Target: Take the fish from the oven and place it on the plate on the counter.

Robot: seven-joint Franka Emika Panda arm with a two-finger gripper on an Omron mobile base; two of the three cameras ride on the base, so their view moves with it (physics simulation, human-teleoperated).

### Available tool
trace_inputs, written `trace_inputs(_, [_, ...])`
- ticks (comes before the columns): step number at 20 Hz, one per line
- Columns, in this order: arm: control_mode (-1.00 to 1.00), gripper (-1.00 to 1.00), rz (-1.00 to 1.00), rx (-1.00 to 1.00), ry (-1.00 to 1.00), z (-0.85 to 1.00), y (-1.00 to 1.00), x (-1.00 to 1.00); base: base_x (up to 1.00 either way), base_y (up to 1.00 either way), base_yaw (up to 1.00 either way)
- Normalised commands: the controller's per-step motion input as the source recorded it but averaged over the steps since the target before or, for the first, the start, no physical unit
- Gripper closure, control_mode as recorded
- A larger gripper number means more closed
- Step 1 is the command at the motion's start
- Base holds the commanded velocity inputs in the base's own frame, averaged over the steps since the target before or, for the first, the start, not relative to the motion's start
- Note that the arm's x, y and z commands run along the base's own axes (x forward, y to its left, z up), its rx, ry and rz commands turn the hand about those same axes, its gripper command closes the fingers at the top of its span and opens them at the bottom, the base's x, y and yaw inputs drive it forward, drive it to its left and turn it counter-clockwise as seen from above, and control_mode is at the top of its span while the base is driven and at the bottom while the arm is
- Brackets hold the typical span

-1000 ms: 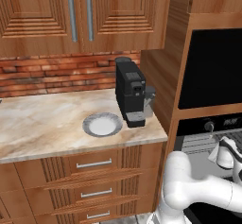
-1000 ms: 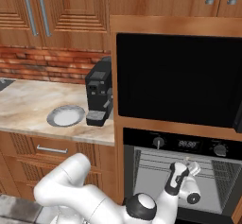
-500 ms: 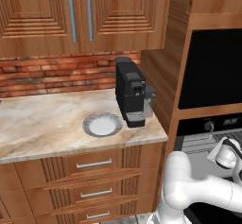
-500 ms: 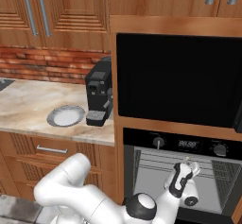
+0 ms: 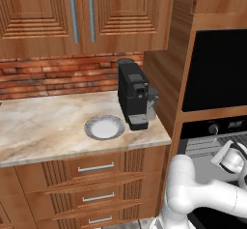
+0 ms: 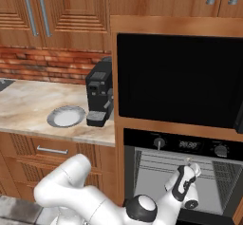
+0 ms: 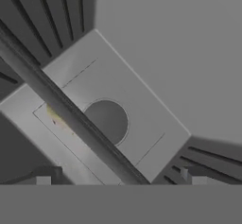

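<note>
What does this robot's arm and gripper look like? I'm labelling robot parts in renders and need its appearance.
The arm is glossy white, built of thick rounded segments, with a dark round joint cap near the elbow. The gripper sits on a white hand with dark trim. In the hand view its fingers are small, blocky and dark grey. No cables or markings are visible.

I see the beige marbled table [image 5: 43, 126] running left from the wooden oven surround, with drawers under it. On it the round plate [image 5: 104, 127] lies flat near the front edge, its white centre bare. Just right of the plate stands a black coffee machine [image 5: 134, 93], back against the brick wall. Inside the oven [image 6: 182, 169], grey wire racks [image 6: 161, 163] span the cavity.
</note>
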Motion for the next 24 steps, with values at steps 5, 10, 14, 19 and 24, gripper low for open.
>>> trace_inputs(5, [-1.0,1.0,0.0,0.0,-0.07,0.0,0.35,0.1,0.0,0.0,0.0])
trace_inputs(10, [-1.0,1.0,0.0,0.0,0.0,0.0,0.1,0.0,0.0,0.0,0.0])
trace_inputs(14, [-1.0,1.0,0.0,0.0,0.0,0.0,0.03,0.0,0.0,0.0,0.0])
trace_inputs(19, [-1.0,1.0,0.01,0.0,0.0,-0.02,0.0,-0.01,0.0,0.0,0.0])
trace_inputs(24, [-1.0,1.0,0.01,0.0,0.0,-0.11,0.0,-0.1,0.0,0.0,0.0])
